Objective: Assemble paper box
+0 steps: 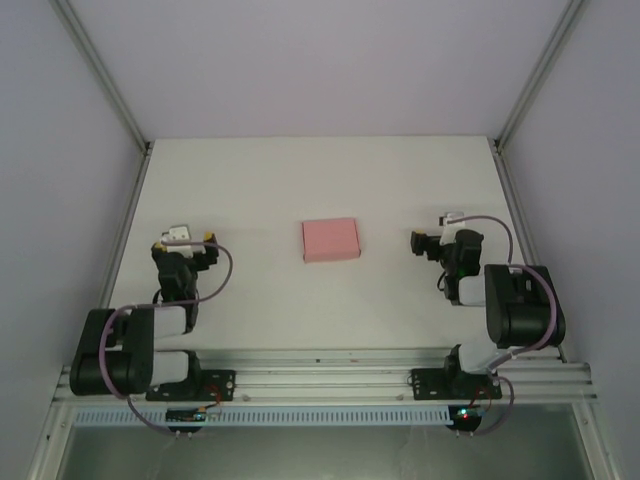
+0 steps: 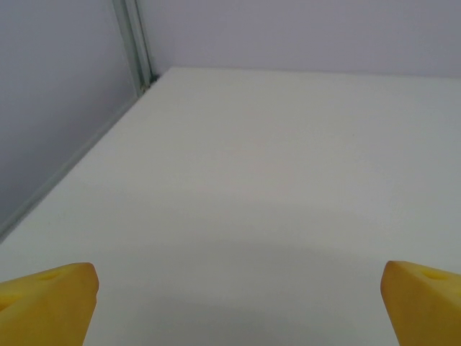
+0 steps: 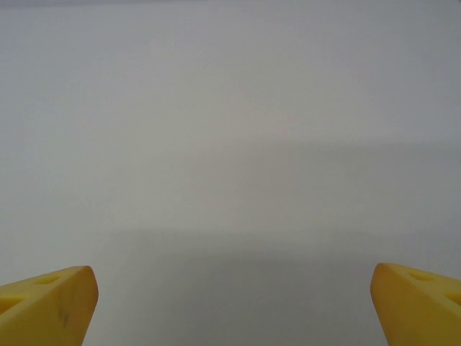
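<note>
Both open and empty, the left gripper (image 1: 186, 239) and right gripper (image 1: 428, 241) flank the paper box (image 1: 330, 240), well apart.

2 arms, same build. The left arm (image 1: 110, 355) and right arm (image 1: 520, 305) are made of black rounded joint housings with white link sections between. A mauve cable (image 1: 228, 268) is looped along the left arm; a matching cable (image 1: 495, 222) is run over the right. Each arm is mounted on a black base plate (image 1: 200, 383). Small red and green lights (image 1: 462, 411) are lit below the right base. The left gripper (image 1: 185, 240) is tipped in yellow; its fingers (image 2: 47, 303) are seen as yellow wedges with shallow round dimples. The right gripper (image 3: 232, 299) has matching fingers (image 3: 50, 303), 1 marked with dark scuffs.
</note>
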You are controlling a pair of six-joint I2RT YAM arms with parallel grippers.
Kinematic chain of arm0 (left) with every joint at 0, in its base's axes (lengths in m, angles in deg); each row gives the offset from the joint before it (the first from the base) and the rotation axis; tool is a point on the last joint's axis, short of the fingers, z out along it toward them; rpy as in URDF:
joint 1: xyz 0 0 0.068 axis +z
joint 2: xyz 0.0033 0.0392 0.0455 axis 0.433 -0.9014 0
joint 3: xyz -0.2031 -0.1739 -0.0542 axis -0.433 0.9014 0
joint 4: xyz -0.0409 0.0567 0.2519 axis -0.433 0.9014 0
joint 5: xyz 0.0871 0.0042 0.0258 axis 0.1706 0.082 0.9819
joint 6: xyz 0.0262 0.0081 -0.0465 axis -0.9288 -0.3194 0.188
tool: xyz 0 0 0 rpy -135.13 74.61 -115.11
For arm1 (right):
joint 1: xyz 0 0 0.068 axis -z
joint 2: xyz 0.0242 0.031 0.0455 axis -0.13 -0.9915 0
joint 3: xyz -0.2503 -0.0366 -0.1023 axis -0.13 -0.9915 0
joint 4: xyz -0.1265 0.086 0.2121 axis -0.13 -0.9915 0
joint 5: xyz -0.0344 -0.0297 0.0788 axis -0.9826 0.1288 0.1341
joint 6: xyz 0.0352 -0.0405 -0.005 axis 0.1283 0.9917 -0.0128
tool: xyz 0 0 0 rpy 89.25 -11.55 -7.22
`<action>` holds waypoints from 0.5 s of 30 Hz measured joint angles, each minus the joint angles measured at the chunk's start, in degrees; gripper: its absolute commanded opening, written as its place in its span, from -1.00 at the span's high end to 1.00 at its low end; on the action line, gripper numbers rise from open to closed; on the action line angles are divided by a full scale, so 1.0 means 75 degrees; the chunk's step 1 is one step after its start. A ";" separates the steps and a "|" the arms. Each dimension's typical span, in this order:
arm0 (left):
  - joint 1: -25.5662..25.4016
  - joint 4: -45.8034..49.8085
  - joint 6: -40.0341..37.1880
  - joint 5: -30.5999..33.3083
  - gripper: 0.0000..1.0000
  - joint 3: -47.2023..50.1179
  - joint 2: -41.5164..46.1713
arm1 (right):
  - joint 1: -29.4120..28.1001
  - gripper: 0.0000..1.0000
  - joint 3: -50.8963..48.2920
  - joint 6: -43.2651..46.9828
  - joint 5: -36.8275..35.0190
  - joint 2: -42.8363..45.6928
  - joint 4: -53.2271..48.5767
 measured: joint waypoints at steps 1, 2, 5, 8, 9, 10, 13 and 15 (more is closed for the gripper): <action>0.0003 -0.0455 -0.0026 -0.0032 -0.99 0.0023 -0.0405 | 0.0000 -0.98 0.0029 -0.0035 0.0000 0.0000 0.0023; 0.0003 -0.0787 -0.0035 -0.0052 -0.99 0.0032 -0.0801 | 0.0000 -0.98 0.0038 -0.0061 0.0000 0.0000 0.0017; 0.0003 -0.1300 -0.0111 -0.0169 -0.99 0.0035 -0.1760 | 0.0000 -0.98 0.0038 -0.0117 0.0000 0.0000 0.0015; 0.0003 -0.1177 -0.0114 -0.0175 -0.99 -0.0006 -0.1609 | -0.0015 -0.98 0.0038 -0.0119 0.0000 0.0000 0.0012; 0.0003 -0.1221 -0.0114 -0.0198 -0.99 -0.0067 -0.1603 | -0.0015 -0.98 0.0038 -0.0119 0.0000 0.0000 0.0012; 0.0003 -0.1212 -0.0114 -0.0224 -0.99 -0.0134 -0.1606 | -0.0015 -0.98 0.0038 -0.0119 0.0000 0.0000 0.0009; 0.0003 -0.1195 -0.0119 -0.0251 -0.99 -0.0233 -0.1591 | -0.0017 -0.97 0.0038 -0.0119 0.0003 0.0000 0.0000; 0.0003 -0.1172 -0.0119 -0.0251 -0.99 -0.0242 -0.1591 | -0.0015 -0.98 0.0038 -0.0119 0.0003 0.0000 -0.0003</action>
